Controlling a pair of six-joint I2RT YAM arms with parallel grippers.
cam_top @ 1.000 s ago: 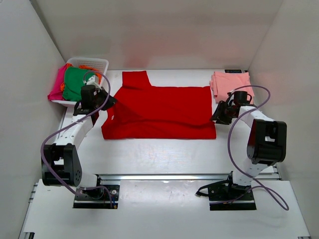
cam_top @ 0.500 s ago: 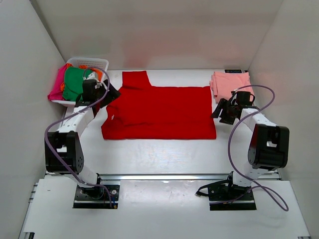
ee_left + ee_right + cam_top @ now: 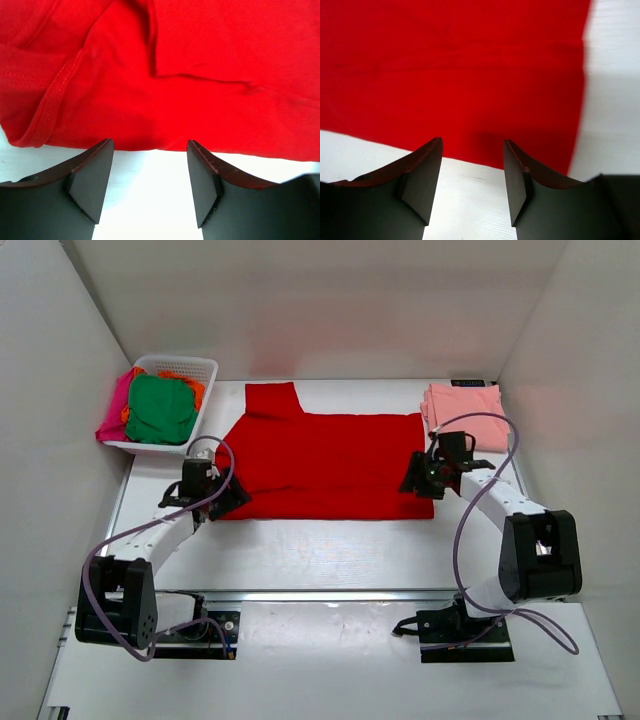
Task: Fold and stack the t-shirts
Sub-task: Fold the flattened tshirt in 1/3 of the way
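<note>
We see a white table (image 3: 330, 545) boxed in by plain white walls (image 3: 300, 300) on three sides. The red t-shirt (image 3: 325, 465) lies flat across the middle, one sleeve pointing toward the back wall. A folded salmon-pink t-shirt (image 3: 462, 405) sits in the far right corner, right beside the red one. In the far left corner the white basket (image 3: 180, 363) holds a green t-shirt (image 3: 160, 410) on top, with an orange t-shirt (image 3: 192, 387) and a magenta t-shirt (image 3: 113, 412) beside it.

A broad bare strip of table runs between the red shirt's near hem and the arm bases; the bare margins at its left and right sides are narrower.

The left gripper (image 3: 222, 502) is at the shirt's near left corner, its jaws well apart over bare table, the hem just beyond its fingertips (image 3: 102, 150), gripping nothing. The right gripper (image 3: 412, 480) is at the near right corner, jaws parted, with nothing between them.
</note>
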